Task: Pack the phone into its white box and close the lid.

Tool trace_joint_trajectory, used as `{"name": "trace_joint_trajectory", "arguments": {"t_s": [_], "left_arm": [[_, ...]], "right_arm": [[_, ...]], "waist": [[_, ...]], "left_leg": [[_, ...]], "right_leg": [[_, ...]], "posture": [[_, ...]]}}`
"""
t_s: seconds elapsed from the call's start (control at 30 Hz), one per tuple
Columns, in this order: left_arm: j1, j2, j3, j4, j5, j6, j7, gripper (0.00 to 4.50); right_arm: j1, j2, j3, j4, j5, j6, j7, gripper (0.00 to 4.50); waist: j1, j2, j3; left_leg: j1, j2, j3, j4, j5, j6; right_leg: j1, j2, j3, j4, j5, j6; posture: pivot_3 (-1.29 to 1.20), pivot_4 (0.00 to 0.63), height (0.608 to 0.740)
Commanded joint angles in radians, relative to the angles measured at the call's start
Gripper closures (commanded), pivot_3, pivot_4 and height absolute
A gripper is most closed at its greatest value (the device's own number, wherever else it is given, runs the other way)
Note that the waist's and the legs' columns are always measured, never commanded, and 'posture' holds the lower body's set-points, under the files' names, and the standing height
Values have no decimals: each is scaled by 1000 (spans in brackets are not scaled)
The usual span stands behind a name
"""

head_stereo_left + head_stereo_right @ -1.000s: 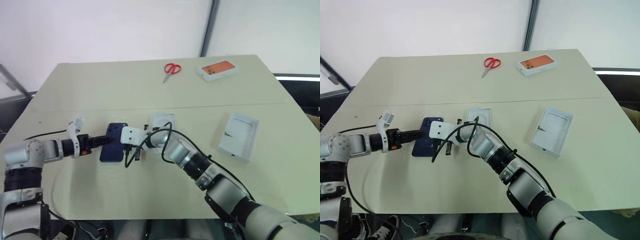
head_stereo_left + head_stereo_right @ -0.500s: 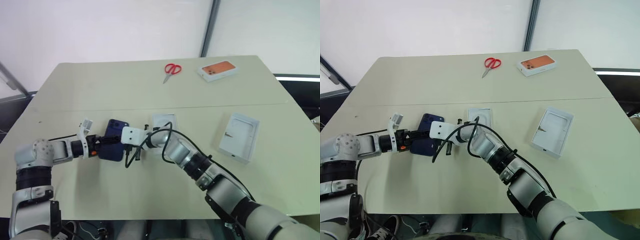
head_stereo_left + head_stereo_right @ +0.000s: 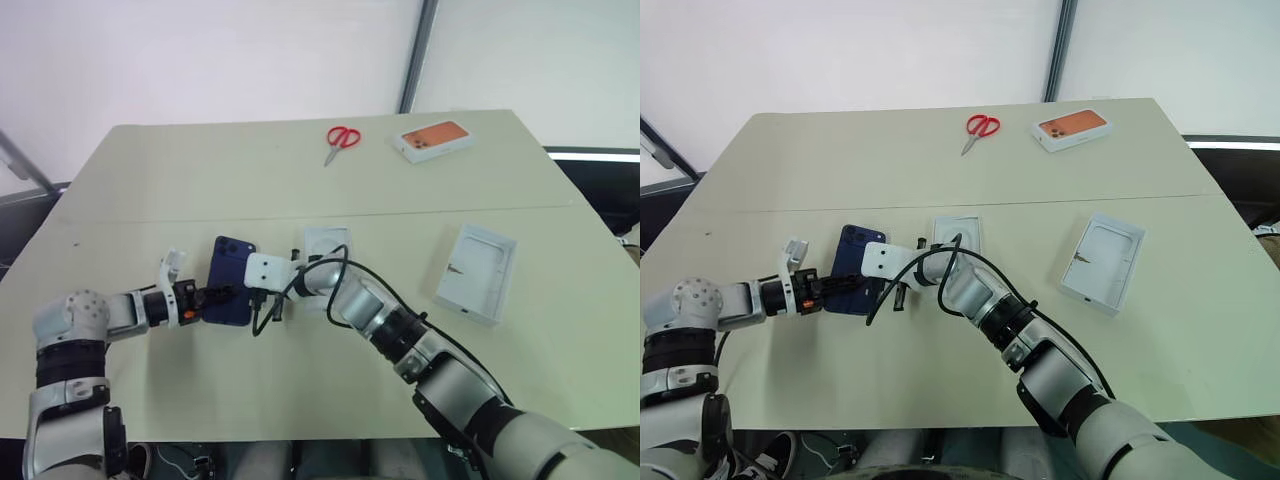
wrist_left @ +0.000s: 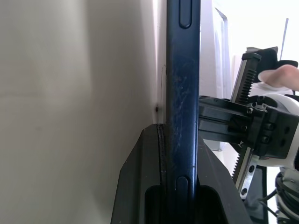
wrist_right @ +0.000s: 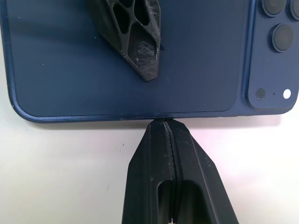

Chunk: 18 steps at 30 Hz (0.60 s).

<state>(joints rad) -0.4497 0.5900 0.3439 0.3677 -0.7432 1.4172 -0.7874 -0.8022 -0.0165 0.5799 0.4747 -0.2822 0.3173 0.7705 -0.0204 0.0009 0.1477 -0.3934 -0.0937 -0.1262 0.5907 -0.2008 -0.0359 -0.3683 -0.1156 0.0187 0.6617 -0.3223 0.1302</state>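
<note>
Both left gripper (image 4: 180,186) fingers (image 4: 140,186) pinch the phone (image 4: 183,93) edge-on

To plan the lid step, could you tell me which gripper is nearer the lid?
Right. The right gripper sits at the phone's edge, on the lid's side; the left gripper grips the phone's far side.

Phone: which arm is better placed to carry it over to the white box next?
Left. The left gripper fingers clamp the phone by its edge, while the right gripper is shut, its tips only against the phone's side. The white box lies just beyond.
</note>
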Motion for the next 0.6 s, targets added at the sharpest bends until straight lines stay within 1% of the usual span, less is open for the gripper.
{"name": "trace_joint_trajectory", "arguments": {"t_s": [0.03, 0.1, 0.2, 0.3, 0.37, 0.43, 0.5, 0.6], "left_arm": [[47, -22, -2, -14, -5, 26, 26, 4467], [57, -38, 31, -24, -25, 29, 31, 4467], [67, -86, 129, -54, -81, 20, 50, 4467], [70, -108, 168, -71, -95, 24, 73, 4467], [76, -130, 190, -100, -113, -18, 69, 4500], [63, -156, 226, -116, -152, -7, 73, 4500], [31, -190, 284, -107, -195, 28, 110, 4500], [9, -219, 319, -114, -224, 32, 149, 4500]], "right_arm": [[8, 0, -71, -43, 57, 17, 5, 4500], [15, 2, -124, -83, 119, 24, 25, 4500], [23, 10, -208, -162, 210, 48, 45, 4500], [28, 9, -220, -189, 234, 65, 49, 4500], [44, -6, -326, -294, 373, 137, 97, 3951], [76, -50, -358, -377, 432, 174, 139, 3201], [121, -127, -337, -447, 432, 193, 175, 2128], [183, -256, -296, -549, 445, 213, 250, 559]], "waist": [[0, -1, 0], [1, -3, 2], [-1, -3, 2], [2, -3, 3], [5, -3, 3], [8, -4, 4], [12, -6, 4], [6, -14, 8]], "left_leg": [[0, 0, 0, 0, 0, 0], [0, 0, 0, 0, 0, 0], [-1, 0, 0, 0, 0, 0], [-3, 1, 0, 0, 0, 0], [-4, 1, 0, 0, 0, 0], [-8, 0, 0, 2, 0, 0], [-14, 0, -3, 5, 0, 0], [-15, -1, -4, 6, 0, 0]], "right_leg": [[0, 0, 0, 0, 0, 0], [0, 0, 0, -1, 0, 0], [-1, 0, 0, -1, 0, 0], [-3, 0, 0, -1, 0, 0], [-3, 0, 0, -1, 0, 0], [-6, -1, -1, -1, 0, 0], [-9, -1, -3, -1, 0, 0], [-10, -2, -5, -1, 0, 0]], "posture": [[0, 150, 740], [0, 150, 740], [0, 150, 740], [0, 150, 740], [0, 150, 740], [0, 150, 740], [0, 150, 740], [0, 150, 740]]}}
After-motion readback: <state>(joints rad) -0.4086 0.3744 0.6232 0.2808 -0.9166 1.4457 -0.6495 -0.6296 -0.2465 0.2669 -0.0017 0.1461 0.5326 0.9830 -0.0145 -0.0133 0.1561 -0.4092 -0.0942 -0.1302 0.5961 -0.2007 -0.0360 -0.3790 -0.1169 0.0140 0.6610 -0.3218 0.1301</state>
